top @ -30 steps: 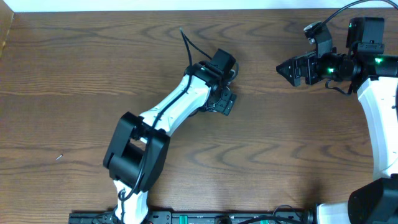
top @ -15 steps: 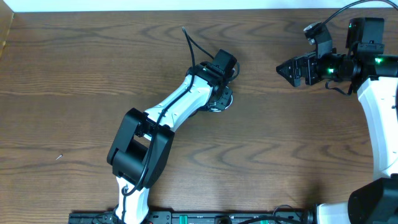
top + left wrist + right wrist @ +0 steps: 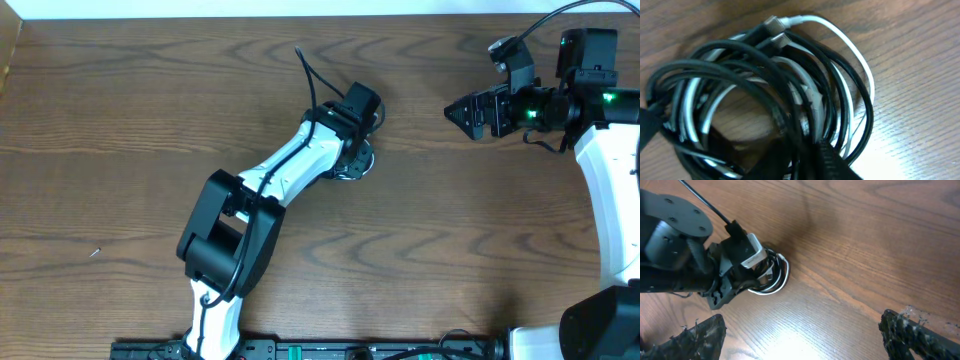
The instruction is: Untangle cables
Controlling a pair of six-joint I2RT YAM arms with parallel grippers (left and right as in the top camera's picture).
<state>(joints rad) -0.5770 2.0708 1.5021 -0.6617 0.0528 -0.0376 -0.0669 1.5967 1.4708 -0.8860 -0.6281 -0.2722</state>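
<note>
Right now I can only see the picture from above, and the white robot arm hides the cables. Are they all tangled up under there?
Observer: Yes. The left wrist camera shows the long black cord and the thin white cord wound together in one round bundle on the brown wooden table.
Operator: Can you see a plug?
Observer: A small silver-white plug end pokes out at the bundle's top edge in that view.
Operator: Is the other hand holding anything?
Observer: No. The right wrist camera shows the right hand with its fingers wide apart and nothing between them.
</note>
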